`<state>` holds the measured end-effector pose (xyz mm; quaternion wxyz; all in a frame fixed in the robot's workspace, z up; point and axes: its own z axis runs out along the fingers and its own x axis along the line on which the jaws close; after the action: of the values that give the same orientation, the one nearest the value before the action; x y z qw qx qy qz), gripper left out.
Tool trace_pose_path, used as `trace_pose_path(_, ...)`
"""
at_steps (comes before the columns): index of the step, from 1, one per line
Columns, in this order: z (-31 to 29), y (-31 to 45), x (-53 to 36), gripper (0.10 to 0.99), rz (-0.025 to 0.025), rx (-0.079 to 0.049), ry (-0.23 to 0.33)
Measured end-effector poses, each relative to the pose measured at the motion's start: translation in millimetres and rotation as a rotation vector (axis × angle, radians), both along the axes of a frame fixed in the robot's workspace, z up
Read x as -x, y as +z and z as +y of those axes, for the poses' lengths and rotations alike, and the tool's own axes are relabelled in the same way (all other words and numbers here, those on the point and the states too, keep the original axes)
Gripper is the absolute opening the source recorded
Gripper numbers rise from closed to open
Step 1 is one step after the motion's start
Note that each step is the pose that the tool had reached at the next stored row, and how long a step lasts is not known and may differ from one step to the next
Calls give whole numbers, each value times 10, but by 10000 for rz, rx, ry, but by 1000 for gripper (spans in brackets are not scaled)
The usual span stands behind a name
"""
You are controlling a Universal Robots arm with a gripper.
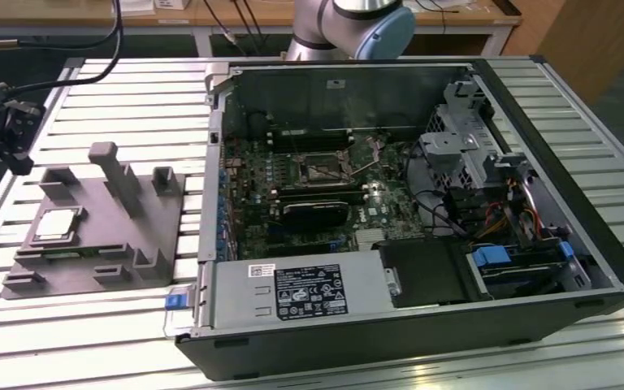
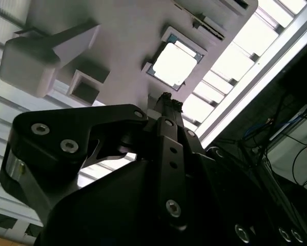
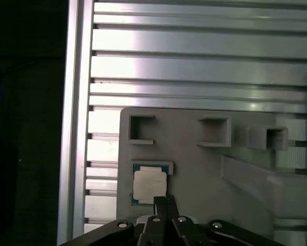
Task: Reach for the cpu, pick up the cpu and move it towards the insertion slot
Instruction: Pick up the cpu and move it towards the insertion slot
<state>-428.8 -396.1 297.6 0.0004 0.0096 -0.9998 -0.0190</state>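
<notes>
Desk (image 1: 117,89) of slatted metal carries an open computer case (image 1: 399,236) across its middle in the exterior view. A grey fixture block (image 1: 127,236) sits near the desk edge on the exterior view's left. The cpu (image 1: 55,223) lies flat in a recess of that block, metal top upward. Being square, it has no long axis, and its sides run parallel to the block's sides. The insertion slot (image 1: 321,168) sits on the board inside the case, well apart from the cpu, its centre dark. The arm (image 1: 356,24) is cut off at the picture's upper edge. A dark fitting with cables (image 1: 9,122) is cut off at the exterior view's left, its form unclear.

In the second wrist view, the pincer (image 2: 167,100) has its fingers together and nothing between them, pointing at the cpu (image 2: 175,64). Glare whitens the chip's top. The pincer's body hides much of the desk.

In the first wrist view, the pincer (image 3: 165,201) tips overlap one corner of the cpu (image 3: 149,184). Whether they touch it cannot be told. This view shows the chip's dark rim, which the exterior view does not resolve.
</notes>
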Motion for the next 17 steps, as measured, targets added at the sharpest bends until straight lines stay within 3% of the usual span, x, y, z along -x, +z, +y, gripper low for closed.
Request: trace_pose_path(17,-77,-310,25,106,0,0,53)
